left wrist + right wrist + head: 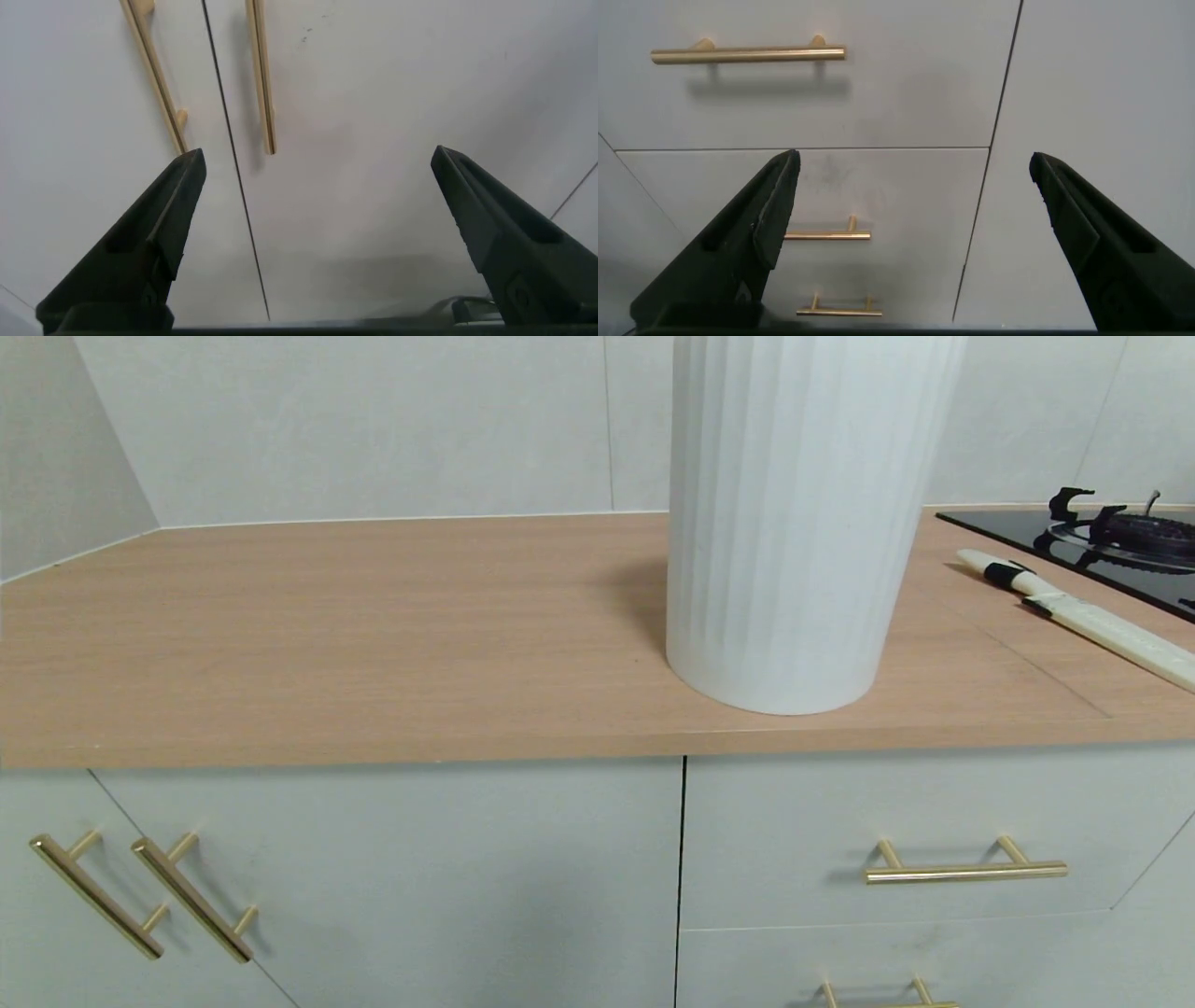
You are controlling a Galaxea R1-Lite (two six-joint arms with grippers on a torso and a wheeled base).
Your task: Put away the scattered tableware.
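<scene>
A tall white ribbed container (794, 523) stands upright on the wooden countertop (327, 635), near its front edge and right of centre. To its right a cream knife with black bands (1074, 616) lies flat on the counter beside the hob. My left gripper (316, 154) is open, with nothing between its fingers, and faces white cabinet doors with two gold bar handles (262, 75). My right gripper (913, 159) is open and empty too, in front of the white drawer fronts (878, 103).
A black glass hob with a burner grate (1120, 537) occupies the counter's far right. White tiled walls close off the back and left. Below the counter are cabinet doors with gold handles (191, 896) on the left and drawers with gold handles (966, 870) on the right.
</scene>
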